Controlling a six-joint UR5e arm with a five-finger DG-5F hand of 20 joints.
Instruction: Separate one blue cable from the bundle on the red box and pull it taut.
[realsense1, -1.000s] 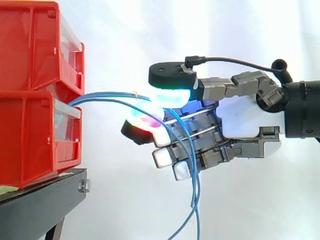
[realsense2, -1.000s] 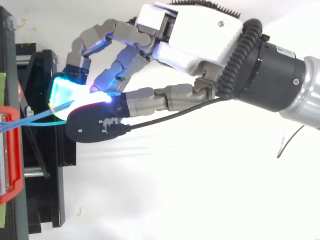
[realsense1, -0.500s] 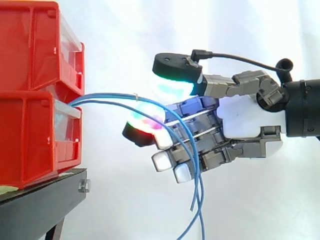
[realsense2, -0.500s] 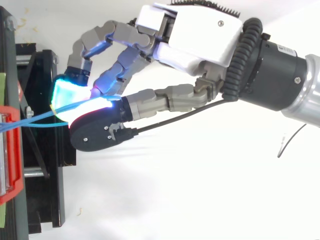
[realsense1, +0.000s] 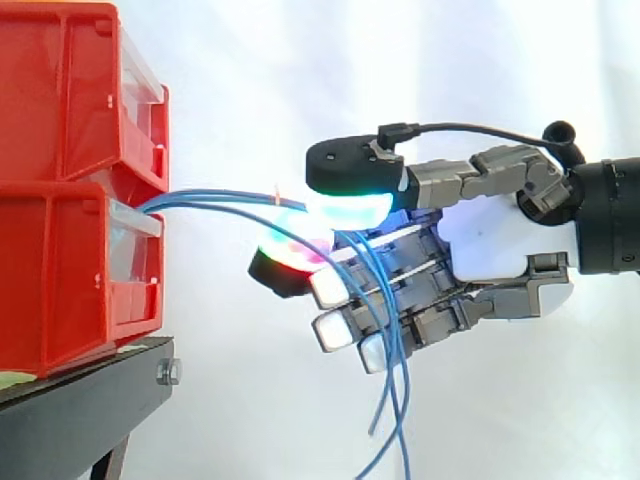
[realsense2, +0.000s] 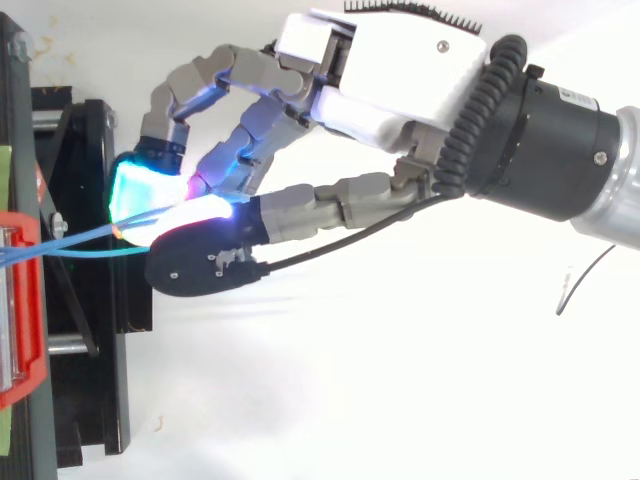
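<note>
Two stacked red bins (realsense1: 60, 270) stand at the left on a black stand (realsense1: 90, 395). Several thin blue cables (realsense1: 215, 197) leave the lower bin's front and run right to my hand (realsense1: 500, 245). The upper strands pass under the thumb's cyan-green pad (realsense1: 345, 205) and above a finger's red-green pad (realsense1: 290, 258), which pinch them. A lower strand (realsense1: 262, 233) arcs down across the curled fingers. The loose ends (realsense1: 392, 400) hang below the hand. From above, the cables (realsense2: 80, 238) stretch from the red bin (realsense2: 25, 300) into the pinch.
A white curtain backs the scene. The black stand (realsense2: 85, 330) lies under the fingertips in the top view. A thin dark wire (realsense2: 580, 280) lies on the white surface at the right.
The thumb, lifted off the cables half a second ago, has come back down onto the upper strands. The hand has barely moved.
</note>
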